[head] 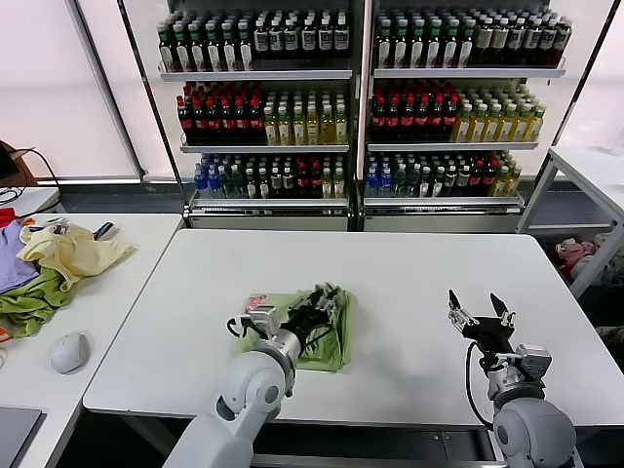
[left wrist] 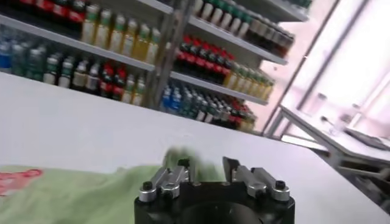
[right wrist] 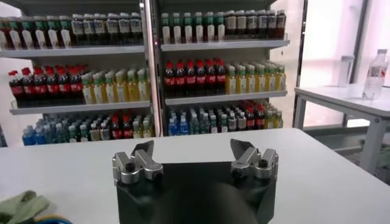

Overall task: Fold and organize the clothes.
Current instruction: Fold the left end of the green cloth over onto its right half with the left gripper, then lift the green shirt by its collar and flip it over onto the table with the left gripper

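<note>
- light green shirt [head: 314, 331] folded into a compact bundle on the white table [head: 409, 283], near the front edge, left of centre as seen from the head.
- red-and-white print patch [head: 255, 303] showing at the bundle's left end; seen again in the left wrist view [left wrist: 18, 180] on flat green cloth.
- left gripper [head: 314, 314] over the bundle's top; jaws parted with a clear gap in the left wrist view [left wrist: 204, 165], nothing pinched between the tips, a raised fold of green just beyond them.
- cannot tell from the head view or the left wrist view whether the fingertips touch the fabric or sit above it.
- right gripper [head: 480, 310] well apart to the right, above bare tabletop, pointing up and away from the body.
- right jaws spread wide and empty, both fingers [right wrist: 141, 159] clearly separated in the right wrist view, only table between them.
- corner of green cloth [right wrist: 21, 206] at the edge of the right wrist view.
- side table on the left with a pile of other garments: pale yellow piece [head: 73, 255] on top, darker green [head: 29, 302] and purple [head: 12, 261] beneath.
- computer mouse [head: 69, 352] near that table's front.
- shelves of bottled drinks [head: 361, 107] behind the table.
</note>
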Robot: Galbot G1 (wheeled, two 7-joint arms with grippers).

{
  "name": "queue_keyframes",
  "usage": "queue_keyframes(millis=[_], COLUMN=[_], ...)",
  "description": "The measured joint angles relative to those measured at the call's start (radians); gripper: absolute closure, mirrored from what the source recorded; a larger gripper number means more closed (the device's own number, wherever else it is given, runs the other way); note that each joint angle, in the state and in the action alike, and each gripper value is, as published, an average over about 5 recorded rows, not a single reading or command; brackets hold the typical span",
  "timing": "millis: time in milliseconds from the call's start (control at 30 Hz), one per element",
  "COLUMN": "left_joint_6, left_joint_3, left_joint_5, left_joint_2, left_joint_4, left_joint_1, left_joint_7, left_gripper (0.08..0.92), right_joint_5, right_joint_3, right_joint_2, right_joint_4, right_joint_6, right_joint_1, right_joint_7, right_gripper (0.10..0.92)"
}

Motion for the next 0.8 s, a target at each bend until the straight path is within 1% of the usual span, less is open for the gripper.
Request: queue_keyframes(millis=[267, 367, 467, 667, 800], left_joint_6=[-0.039, -0.069, -0.092, -0.109, -0.102], left_joint_3=[-0.027, -0.054, -0.086, -0.125, -0.133], left_joint_5=[-0.036, -0.014, 0.039, 0.177, 0.244], left_joint_2=[0.008, 0.024, 0.045, 0.085, 0.099], left_joint_4=[-0.023, -0.021, -0.009, 0.038, 0.061], left_joint_1=[0.034, 0.052, 0.070, 0.103, 0.123], left_joint_7=[0.016, 0.004, -0.014, -0.051, -0.065], left_gripper=[0.265, 0.202, 0.182, 0.177, 0.177], right_joint_5=[-0.001, -0.003, -0.005, -0.010, -0.012], right_joint_3=[-0.002, -0.002, -0.002, -0.001, 0.002], right_joint_2=[0.001, 0.003, 0.005, 0.010, 0.013], right_joint_4=[-0.005, -0.005, -0.005, -0.005, -0.005], right_joint_6=[0.005, 0.007, 0.007, 0.008, 0.008], right_joint_1=[0.000, -0.001, -0.001, 0.001, -0.003], right_joint_7=[-0.001, -0.001, -0.001, -0.001, -0.001], right_gripper=[0.203, 0.203, 0.203, 0.203, 0.203])
